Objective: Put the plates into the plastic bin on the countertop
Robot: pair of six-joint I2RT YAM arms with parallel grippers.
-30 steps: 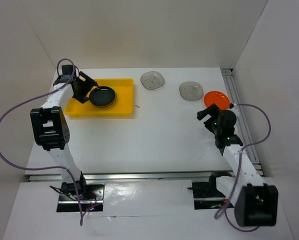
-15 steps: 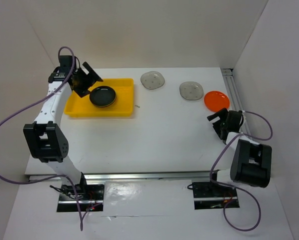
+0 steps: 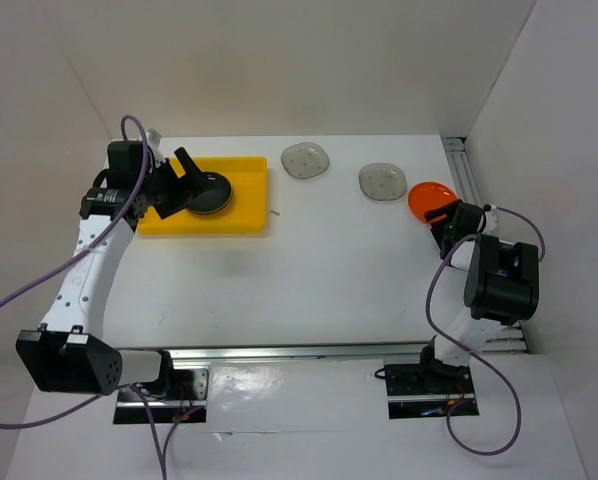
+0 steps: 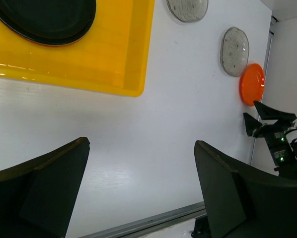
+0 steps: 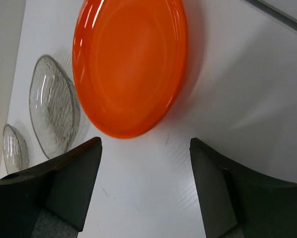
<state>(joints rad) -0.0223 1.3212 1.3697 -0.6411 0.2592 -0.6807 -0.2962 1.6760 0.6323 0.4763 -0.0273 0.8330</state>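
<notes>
The yellow plastic bin [image 3: 244,208] sits at the far left of the white countertop and holds a glossy black plate [image 3: 209,193]; both also show in the left wrist view, the bin [image 4: 113,54] and the plate [image 4: 49,17]. My left gripper [image 3: 187,180] hangs open and empty over the bin, jaws wide [image 4: 141,144]. An orange plate [image 3: 429,198] lies at the far right. My right gripper [image 3: 449,222] is open just in front of it, the plate [image 5: 131,64] beyond its fingertips [image 5: 144,144]. Two grey speckled plates [image 3: 306,160] [image 3: 382,181] lie at the back. No green plates are in view.
A metal rail [image 3: 471,185] runs along the right edge beside the orange plate, and another rail [image 3: 279,352] along the near edge. White walls close in the countertop on three sides. The right arm is folded close against the right rail.
My left gripper has risen higher over the bin, still open. My right arm has folded back and brought its open gripper up to the orange plate.
</notes>
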